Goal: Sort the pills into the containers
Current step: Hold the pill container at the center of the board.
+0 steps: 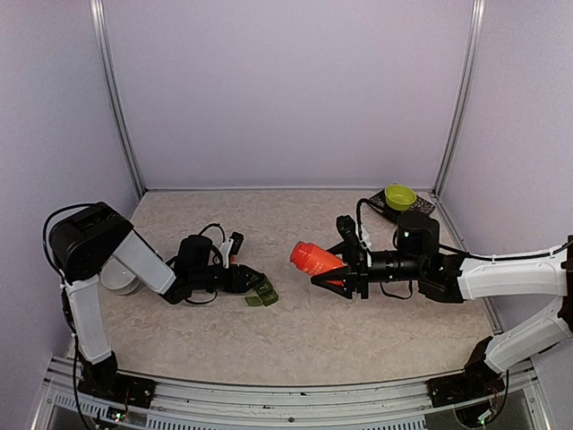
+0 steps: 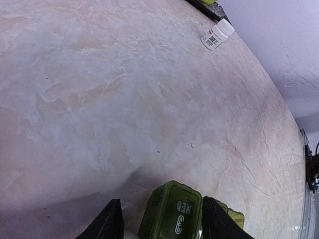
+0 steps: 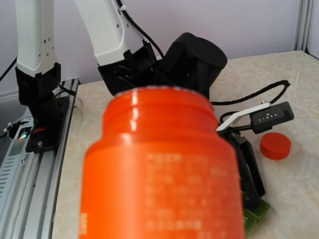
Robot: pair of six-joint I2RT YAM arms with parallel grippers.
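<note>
As they lie flat, the containers (image 2: 172, 214) sit within the left pincer (image 2: 162, 200).

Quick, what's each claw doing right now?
Left claw: open, straddling the dark green lidded plastic pill container.
Right claw: closed on the uncapped orange plastic pill bottle.

Glossy, translucent green plastic is shown by the containers (image 2: 172, 211) at the left end effector (image 2: 162, 201); the desk (image 2: 124, 99) beneath is finished smooth and marbled. The pill bottle (image 3: 164, 174) in the right end effector (image 1: 333, 269) is shiny orange plastic.
</note>
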